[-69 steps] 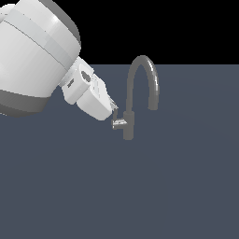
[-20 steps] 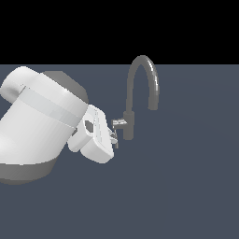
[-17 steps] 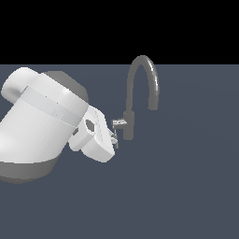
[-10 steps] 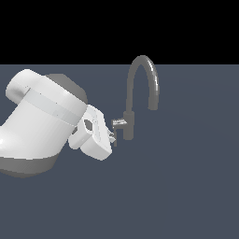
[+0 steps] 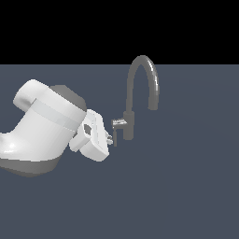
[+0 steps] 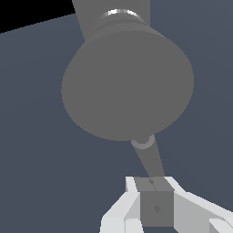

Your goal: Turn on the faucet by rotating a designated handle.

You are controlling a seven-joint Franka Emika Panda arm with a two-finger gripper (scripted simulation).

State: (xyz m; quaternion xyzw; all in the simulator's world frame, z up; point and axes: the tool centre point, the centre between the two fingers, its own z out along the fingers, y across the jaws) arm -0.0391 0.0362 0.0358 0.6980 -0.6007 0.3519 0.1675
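Observation:
The dark grey faucet [image 5: 129,125] stands mid-scene, its arched spout rising above the short body. A shiny stub sticks out of the body toward the exterior view's left, and the thin handle [image 5: 115,138] hangs down from it. My white gripper [image 5: 110,139] sits just beside that rod, fingertips against it. In the wrist view the faucet's round stub end [image 6: 127,82] fills the middle. The handle [image 6: 149,160] runs from it to my gripper [image 6: 156,189]. The two dark pads are pressed together with no gap. The rod's tip ends at them, not between them.
The large white arm links [image 5: 42,128] fill the exterior view's left side beside the faucet. A flat blue-grey surface [image 5: 186,186] spreads all around the faucet. Nothing else stands on it.
The arm's big links have swung toward the exterior view's right and sunk a little. The fingertips have drifted slightly left while staying by the handle. The faucet itself looks unchanged.

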